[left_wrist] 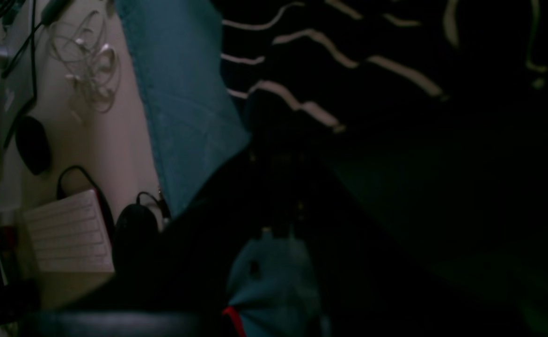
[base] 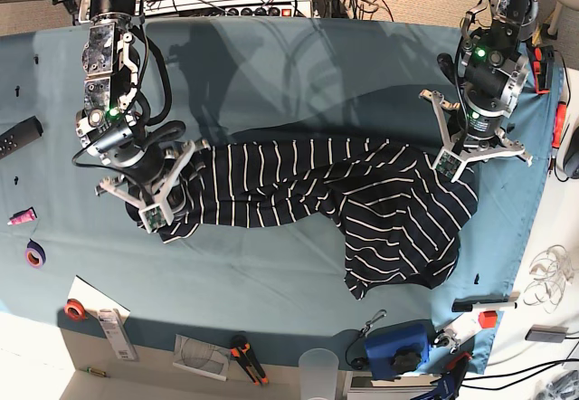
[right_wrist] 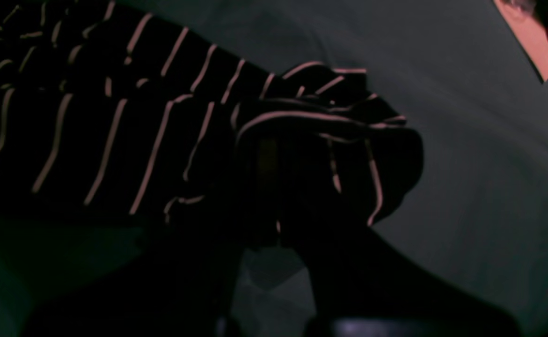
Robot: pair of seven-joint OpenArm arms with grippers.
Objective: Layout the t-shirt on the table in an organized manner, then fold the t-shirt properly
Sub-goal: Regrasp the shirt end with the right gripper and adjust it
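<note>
The t-shirt [base: 362, 192], dark navy with thin white stripes, lies stretched across the middle of the teal table [base: 271, 74], with a loose part hanging toward the front right. My right gripper [base: 167, 199] is shut on its bunched left end, which wraps the fingers in the right wrist view [right_wrist: 302, 121]. My left gripper [base: 457, 160] sits at the shirt's upper right corner and looks shut on its edge. The left wrist view is very dark, with striped fabric [left_wrist: 348, 47] just past the fingertips [left_wrist: 276, 159].
Along the front edge are a blue box [base: 398, 346], a clear cup [base: 318, 368], orange-handled pliers [base: 244, 357] and tape rolls [base: 34, 255]. A black remote [base: 18, 136] lies far left. A white cable [base: 547, 269], a keyboard [left_wrist: 68, 234] and a mouse [left_wrist: 32, 145] lie off the table's right side.
</note>
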